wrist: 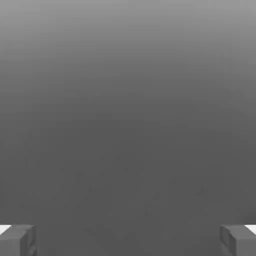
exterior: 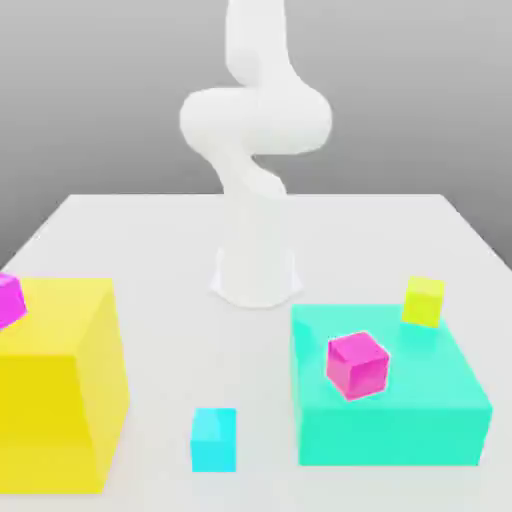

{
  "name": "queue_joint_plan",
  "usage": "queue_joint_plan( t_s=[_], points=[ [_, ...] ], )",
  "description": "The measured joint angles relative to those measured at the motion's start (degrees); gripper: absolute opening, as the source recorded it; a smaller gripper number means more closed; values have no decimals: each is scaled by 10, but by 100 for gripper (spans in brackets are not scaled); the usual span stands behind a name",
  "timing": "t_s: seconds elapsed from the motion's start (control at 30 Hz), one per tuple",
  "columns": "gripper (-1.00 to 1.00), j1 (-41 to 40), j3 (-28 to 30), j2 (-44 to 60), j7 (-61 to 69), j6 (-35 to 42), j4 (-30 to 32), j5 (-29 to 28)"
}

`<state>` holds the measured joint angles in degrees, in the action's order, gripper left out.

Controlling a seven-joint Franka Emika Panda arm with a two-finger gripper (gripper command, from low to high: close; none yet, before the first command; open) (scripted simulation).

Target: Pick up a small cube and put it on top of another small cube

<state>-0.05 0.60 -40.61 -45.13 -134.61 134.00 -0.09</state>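
1. Your white arm (exterior: pixel 255 150) rises at the table's (exterior: pixel 150 230) far middle.
2. The yellow block (exterior: pixel 55 385) and teal block (exterior: pixel 385 400) flank the front.
3. Your gripper (wrist: pixel 128 240) is spread wide, holding nothing.
4. The magenta cube (exterior: pixel 357 364) sits on the teal block.
5. The cyan cube (exterior: pixel 215 440) rests on the table between the blocks.

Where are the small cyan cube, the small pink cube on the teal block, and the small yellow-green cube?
small cyan cube (exterior: pixel 214 440), exterior view, front face.
small pink cube (exterior: pixel 356 365), exterior view, middle, near its front edge.
small yellow-green cube (exterior: pixel 423 301), exterior view, front face.
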Motion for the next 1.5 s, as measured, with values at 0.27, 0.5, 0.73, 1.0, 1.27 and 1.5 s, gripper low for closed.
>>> queue_joint_plan(
  t_s=[0.27,0.5,0.73,1.0,1.27,1.5],
  points=[
    [0,-2,21,170,25,-92,72,0],
    [0,-6,38,315,50,-170,134,5],
    [0,-19,43,461,79,-251,191,17],
    [-100,-40,18,583,98,-348,177,39],
    [-100,-36,24,538,89,-311,186,27],
    [-100,15,-2,394,138,-170,188,9]
  ],
)
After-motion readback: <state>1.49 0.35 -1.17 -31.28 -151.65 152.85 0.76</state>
